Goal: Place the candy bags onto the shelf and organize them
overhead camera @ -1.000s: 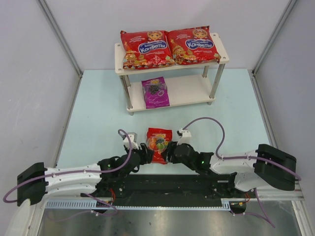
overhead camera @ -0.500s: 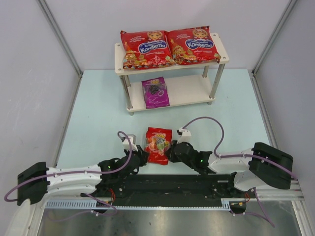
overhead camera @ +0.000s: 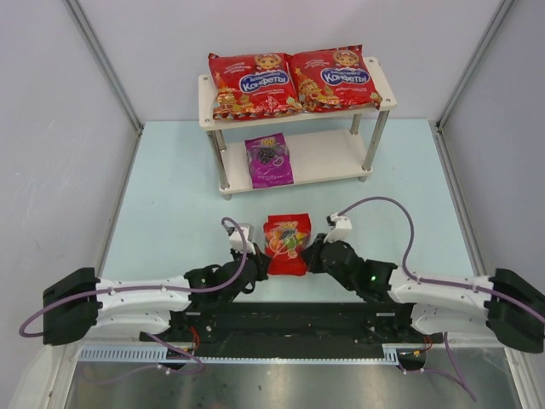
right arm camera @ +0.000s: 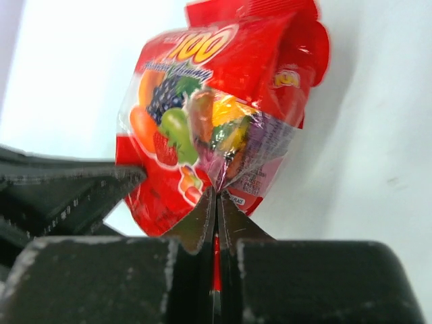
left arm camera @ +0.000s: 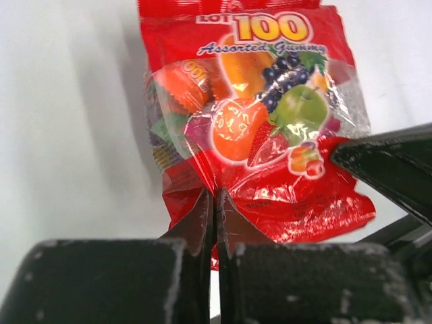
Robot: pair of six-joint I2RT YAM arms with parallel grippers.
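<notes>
The pale blue table fills the middle of the top view. The shelf stands at the upper centre of the frame. On its upper board the first large red bag and the second large red bag lie side by side. On the lower board the purple bag lies at the left part; the right part of this board is bare.

The small red bag is in the lower centre of the frame, between the two arms, well apart from the shelf. The left tool is clenched on its lower left edge, and the right tool is clenched on its right side. In both wrist views the jaws are pressed together with the film pinched between them. The bag hangs a little above the table.

The bag looks light, soft and glossy, so it probably slips easily and sags under its loose candies. The flat sealed edges seem the best place to hold, not the filled middle. The corner posts and the upper board probably narrow the way in. The bare place just beside the purple bag seems free from the front.
</notes>
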